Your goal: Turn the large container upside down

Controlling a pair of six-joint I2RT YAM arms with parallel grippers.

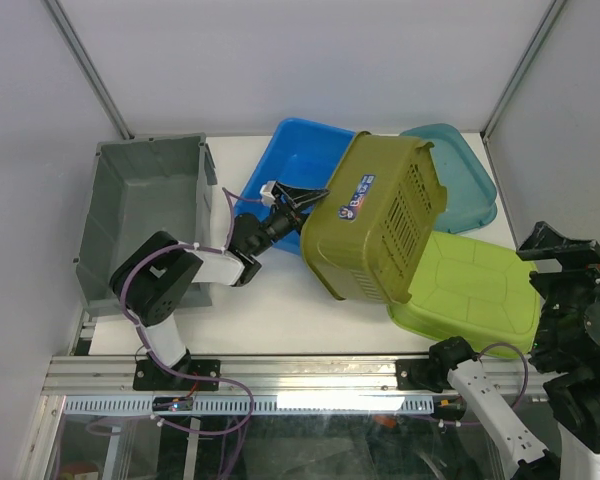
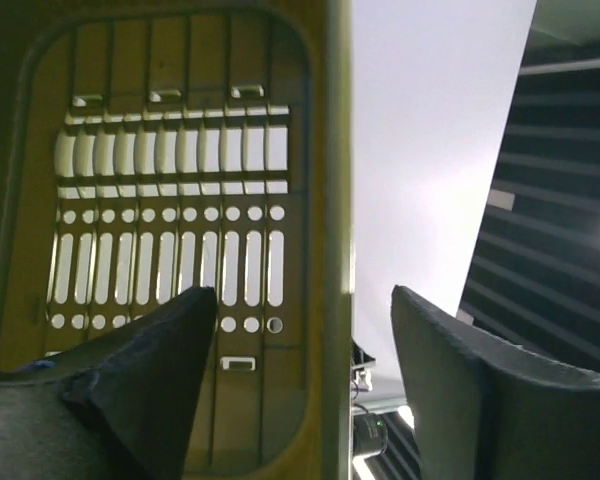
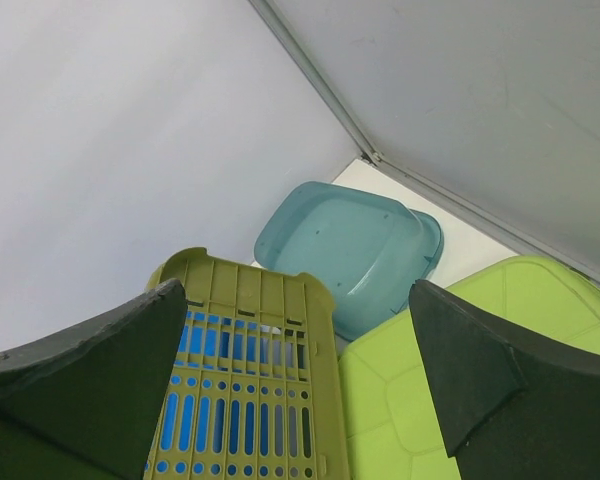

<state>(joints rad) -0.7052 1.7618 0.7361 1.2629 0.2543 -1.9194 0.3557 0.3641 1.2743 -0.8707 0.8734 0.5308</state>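
Olive slatted container (image 1: 380, 215) is seen in the top view tilted on the counter (image 1: 300, 310), leaned over a blue tub (image 1: 295, 150) and an overturned lime tub (image 1: 475, 285), with the left fingers (image 1: 305, 192) at its rim. In the left wrist view, those fingers (image 2: 150, 380) are spread on either side of the rim (image 2: 335, 200), not pinching it. In the right wrist view, the right fingers (image 3: 90, 360) are spread wide, and the container (image 3: 250, 400) is seen beyond them.

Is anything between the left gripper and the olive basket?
Nothing visible. The left gripper is open, astride the rim of the olive basket. The basket is tilted and seems to lean on the lime tub.
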